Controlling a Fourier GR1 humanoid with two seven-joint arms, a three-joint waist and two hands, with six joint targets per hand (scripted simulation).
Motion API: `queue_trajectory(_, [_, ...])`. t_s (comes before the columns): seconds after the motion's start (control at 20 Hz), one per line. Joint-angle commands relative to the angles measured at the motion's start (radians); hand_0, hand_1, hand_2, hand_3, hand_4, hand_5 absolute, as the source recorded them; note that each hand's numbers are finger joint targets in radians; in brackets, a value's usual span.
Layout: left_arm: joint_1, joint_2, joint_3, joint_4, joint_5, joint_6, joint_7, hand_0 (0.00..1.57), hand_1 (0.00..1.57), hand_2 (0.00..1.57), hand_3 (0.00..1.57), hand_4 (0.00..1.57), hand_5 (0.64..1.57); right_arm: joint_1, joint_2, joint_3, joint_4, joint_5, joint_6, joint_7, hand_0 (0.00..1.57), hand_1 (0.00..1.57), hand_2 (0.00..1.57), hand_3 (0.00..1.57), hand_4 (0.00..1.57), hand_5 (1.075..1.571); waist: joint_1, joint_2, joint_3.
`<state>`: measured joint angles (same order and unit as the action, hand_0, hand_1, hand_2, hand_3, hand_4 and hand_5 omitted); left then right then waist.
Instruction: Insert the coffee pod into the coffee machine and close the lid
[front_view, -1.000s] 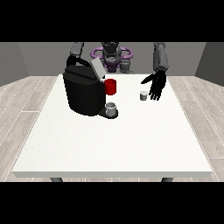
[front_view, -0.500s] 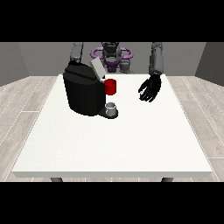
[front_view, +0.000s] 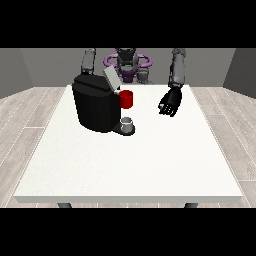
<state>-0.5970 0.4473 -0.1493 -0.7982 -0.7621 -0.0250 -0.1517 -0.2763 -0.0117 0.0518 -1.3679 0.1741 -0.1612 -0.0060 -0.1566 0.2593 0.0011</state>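
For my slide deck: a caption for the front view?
Hand at the view's right low over the table, across from the open-lidded coffee machine.

Table (front_view: 130, 165): plain white top, dark legs. Coffee machine (front_view: 95, 106): black body, grey lid (front_view: 111, 79), red part (front_view: 127, 99) at front. Cup (front_view: 128, 123) on its base: grey. Hand at view's right (front_view: 170, 103): black, on grey forearm. Robot torso (front_view: 127, 62): dark grey with purple ring. Floor (front_view: 30, 107): pale grey wood-plank pattern. Walls: grey.

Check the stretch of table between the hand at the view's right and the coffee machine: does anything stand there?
Nothing visible does. Bare white table separates the hand at the view's right from the coffee machine.
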Motion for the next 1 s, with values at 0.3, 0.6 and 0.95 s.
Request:
queue_trajectory(0.3, [-0.056,-0.026,0.022,0.124,-0.080,0.017,-0.048,1.04,1.04,1.12,1.01,0.40,1.571,0.038,0.003,-0.012,0.073,-0.033,0.022,-0.071,0.00,0.00,0.00,0.00,0.00,1.571,-0.008,-0.017,-0.0012])
queue_trajectory(0.6, [-0.086,-0.041,0.085,0.108,0.021,-0.072,-0.168,1.42,1.42,1.40,1.33,0.49,1.571,0.059,-0.039,-0.025,0.093,0.016,-0.018,-0.023,0.00,0.00,0.00,0.00,0.00,1.571,0.028,-0.081,-0.0013])
queue_trajectory(0.95, [-0.196,-0.088,0.071,0.075,0.008,-0.223,-0.060,1.40,1.40,1.39,1.32,0.50,1.571,0.003,-0.008,-0.046,0.212,0.034,-0.069,-0.020,0.00,0.00,0.00,0.00,0.00,1.571,0.053,-0.134,-0.0008])
